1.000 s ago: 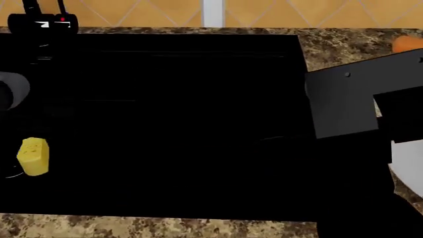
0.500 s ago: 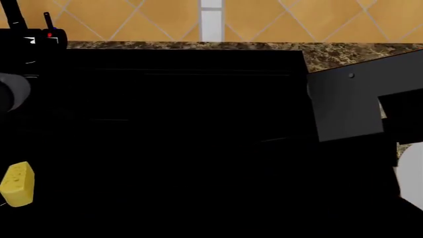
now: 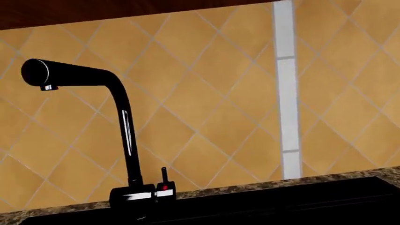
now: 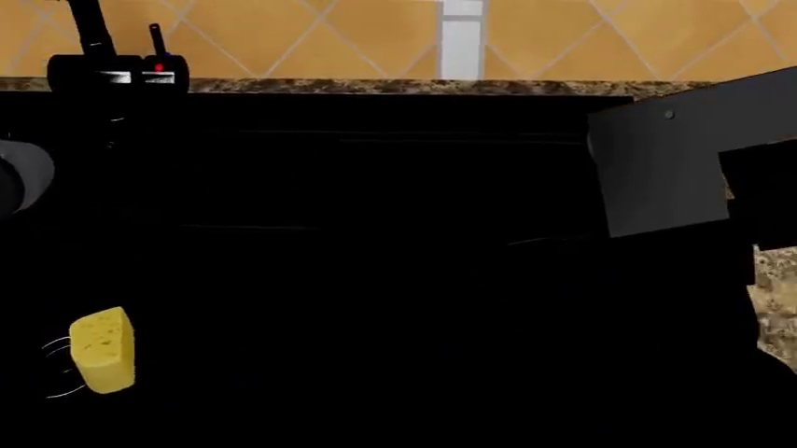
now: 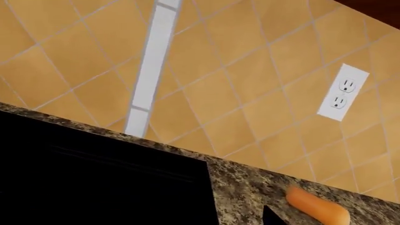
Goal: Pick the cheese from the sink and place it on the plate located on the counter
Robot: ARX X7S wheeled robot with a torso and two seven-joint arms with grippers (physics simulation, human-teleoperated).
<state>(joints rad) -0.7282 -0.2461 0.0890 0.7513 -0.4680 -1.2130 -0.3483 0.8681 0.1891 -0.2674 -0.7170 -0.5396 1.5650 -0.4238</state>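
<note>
The cheese (image 4: 100, 350), a small pale-yellow wedge with holes, lies at the left of the black sink (image 4: 373, 280), apart from both arms. The faucet (image 4: 118, 67) stands at the sink's back left and also shows in the left wrist view (image 3: 125, 140). Part of my left arm (image 4: 19, 177) shows as a grey cylinder at the left edge; its gripper cannot be made out against the black basin. My right arm (image 4: 660, 168) hangs over the sink's right side. Only a dark tip (image 5: 270, 216) shows in the right wrist view. The plate is out of view.
Speckled granite counter (image 4: 778, 299) shows right of the sink and along the back edge (image 5: 250, 187). An orange elongated vegetable (image 5: 317, 210) lies on the counter to the right of the sink. The tiled backsplash carries a wall outlet (image 5: 342, 92).
The head view has shifted: the cheese and faucet now sit further right in it. The white plate edge at the right has dropped out of view.
</note>
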